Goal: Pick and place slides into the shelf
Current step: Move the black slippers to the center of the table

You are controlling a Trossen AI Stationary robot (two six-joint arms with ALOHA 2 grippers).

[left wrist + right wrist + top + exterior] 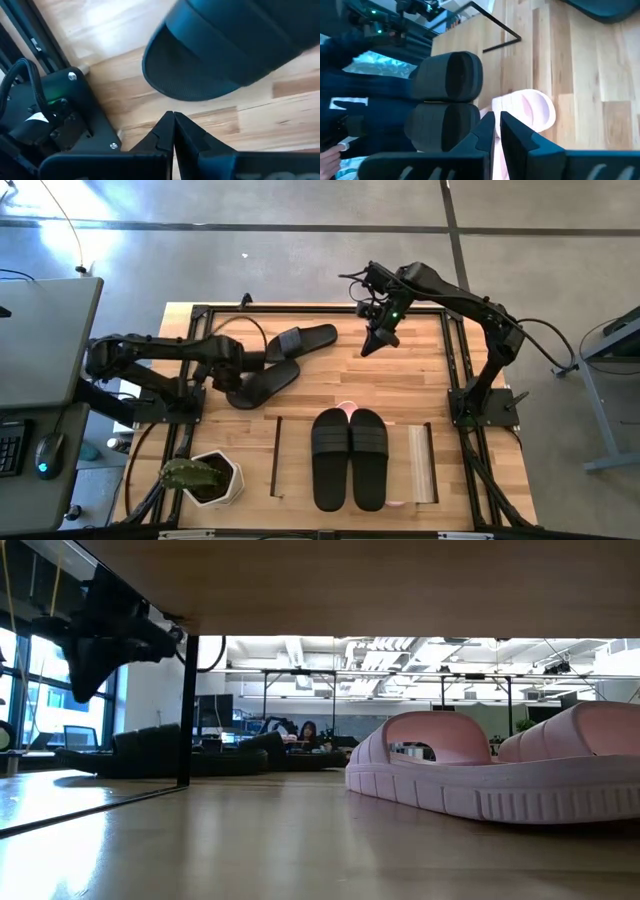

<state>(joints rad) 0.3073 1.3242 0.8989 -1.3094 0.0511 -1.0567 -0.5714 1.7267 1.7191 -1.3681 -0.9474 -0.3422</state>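
Observation:
Two black slides lie sole-down on the far-left part of the table, one (265, 384) nearer and one (302, 340) farther. My left gripper (226, 376) is shut, low beside the nearer one's end (200, 75) and a little apart from it. My right gripper (373, 342) is shut and hovers over bare wood at the far middle. The light-wood shelf (421, 465) stands at the near middle with a black pair (350, 458) on its top panel. A pair of pink slides (470, 775) rests on the table under that panel, and its end (530, 107) sticks out.
A white hexagonal pot with a green plant (203, 477) stands at the near left corner. Black frame rails (455, 350) run along the table's sides, and the arm bases sit at left and right. Bare wood (400, 375) lies between the shelf and the right gripper.

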